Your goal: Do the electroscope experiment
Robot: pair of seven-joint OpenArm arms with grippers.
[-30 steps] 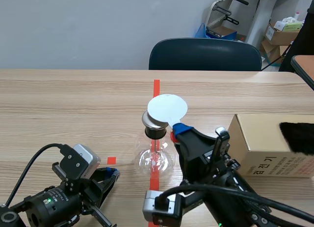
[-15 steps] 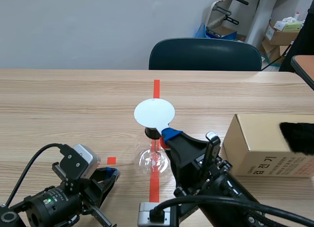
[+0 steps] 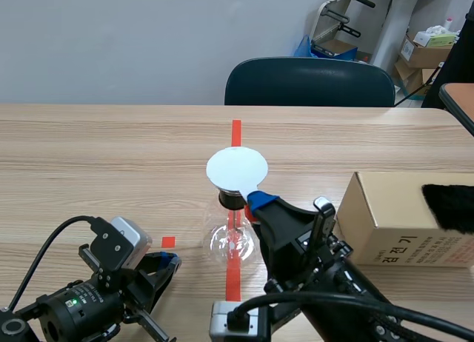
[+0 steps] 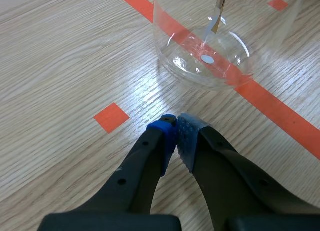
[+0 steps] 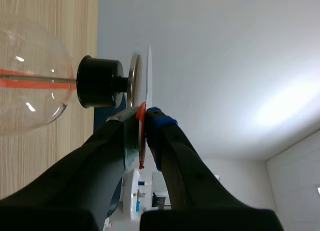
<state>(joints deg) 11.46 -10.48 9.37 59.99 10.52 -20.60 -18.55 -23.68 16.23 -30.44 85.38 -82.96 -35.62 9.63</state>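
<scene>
Your right gripper (image 3: 255,201), clamped on the red handle (image 5: 141,141) of the round white plastic disc (image 3: 237,169), has shifted it slightly over the last second. It now covers the metal top plate (image 5: 135,76) of the clear round glass electroscope flask (image 3: 233,242) at the centre of the table (image 3: 89,149). So the charging step looks under way; contact I cannot confirm. Your left gripper (image 4: 176,128) rests closed, empty, at the flask's 8 o'clock.

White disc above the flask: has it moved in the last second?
Yes. The white disc slid slightly left, staying over the glass flask's top.
</scene>
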